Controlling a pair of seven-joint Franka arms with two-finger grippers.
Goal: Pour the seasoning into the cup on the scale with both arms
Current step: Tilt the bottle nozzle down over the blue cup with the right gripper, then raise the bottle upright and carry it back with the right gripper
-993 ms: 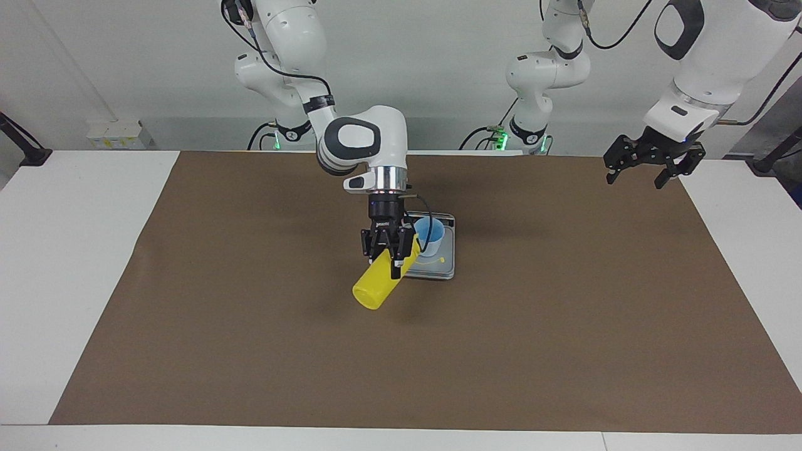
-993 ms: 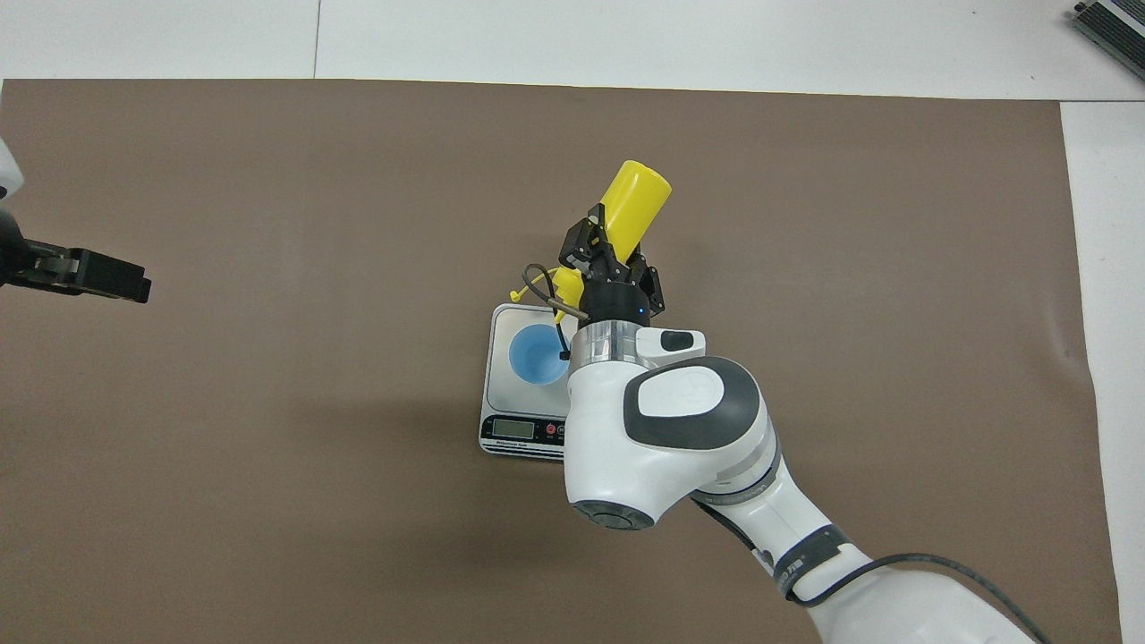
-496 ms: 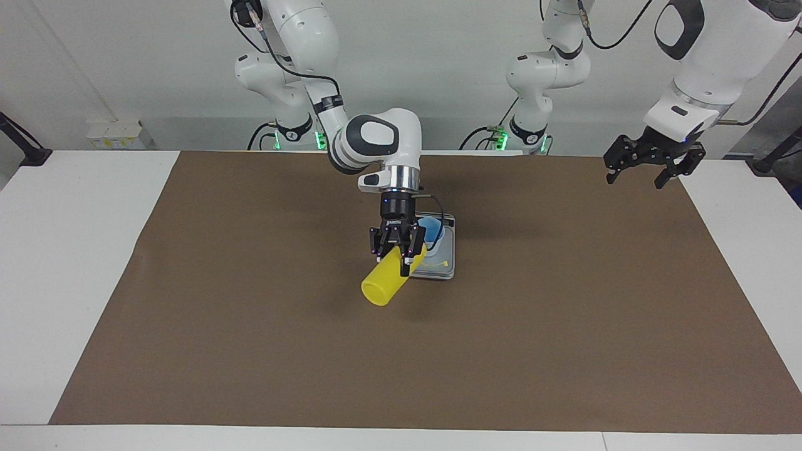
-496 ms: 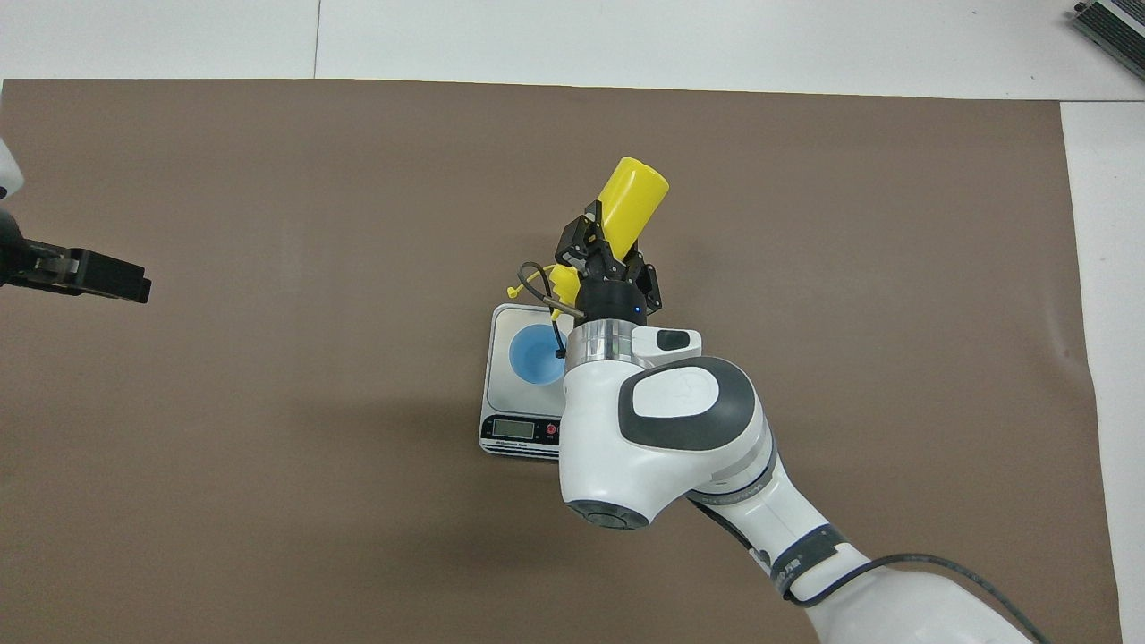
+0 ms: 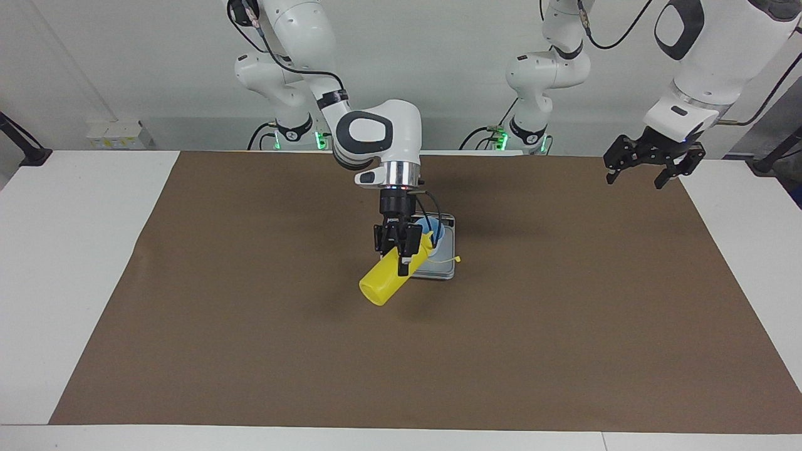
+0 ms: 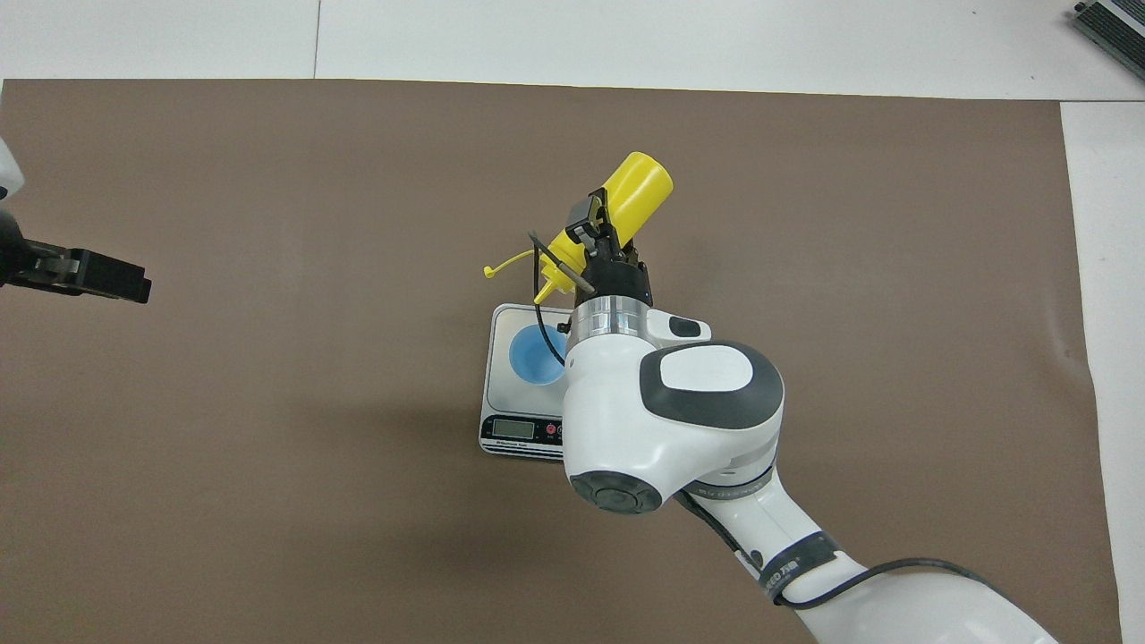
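My right gripper (image 5: 401, 250) (image 6: 597, 243) is shut on the yellow seasoning bottle (image 5: 387, 280) (image 6: 626, 199), which hangs tilted above the scale (image 5: 446, 268) (image 6: 505, 394). The bottle's nozzle end points down toward the light blue cup (image 5: 437, 231) (image 6: 532, 353), and its small tethered cap (image 5: 457, 258) (image 6: 490, 271) dangles free. The cup stands on the grey weighing plate, partly hidden by the gripper in the facing view. My left gripper (image 5: 651, 164) (image 6: 98, 277) waits open in the air over the left arm's end of the table, holding nothing.
A brown mat (image 5: 250, 351) covers most of the white table (image 5: 69, 263). The scale's dark display strip (image 6: 519, 431) faces the robots. The right arm's big wrist housing (image 6: 671, 420) covers part of the scale from above.
The right gripper has turned and shifted with the bottle, moving the nozzle away from the cup; the tethered cap has swung outward. The left arm has not moved.
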